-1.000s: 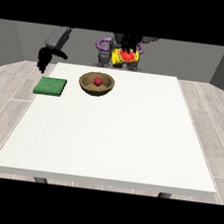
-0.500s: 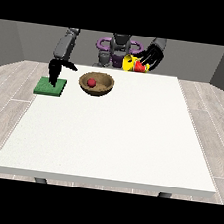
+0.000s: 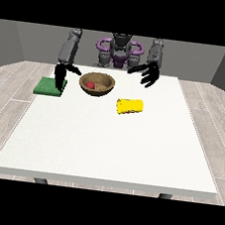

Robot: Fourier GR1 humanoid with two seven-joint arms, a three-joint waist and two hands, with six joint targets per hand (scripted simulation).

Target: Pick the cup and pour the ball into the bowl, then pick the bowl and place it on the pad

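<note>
Yellow cup [image 3: 129,106] now lies on its side on the worktop [image 3: 110,144], released; red ball [image 3: 90,85] sits in wooden bowl [image 3: 97,83]. Pour done. Robot hand at view's right [image 3: 149,74] spread, empty. Robot hand at view's left [image 3: 60,76] hangs between green pad [image 3: 48,86] and bowl, fingers straight down; bowl pickup next.

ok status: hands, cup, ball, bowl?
Both hands open, holding nothing. Yellow cup on its side on table. Red ball in bowl. Bowl beside green pad, one hand between.

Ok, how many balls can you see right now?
1. A red ball sits inside the wooden bowl. The yellow cup lies on its side on the table; its inside is not visible.
</note>
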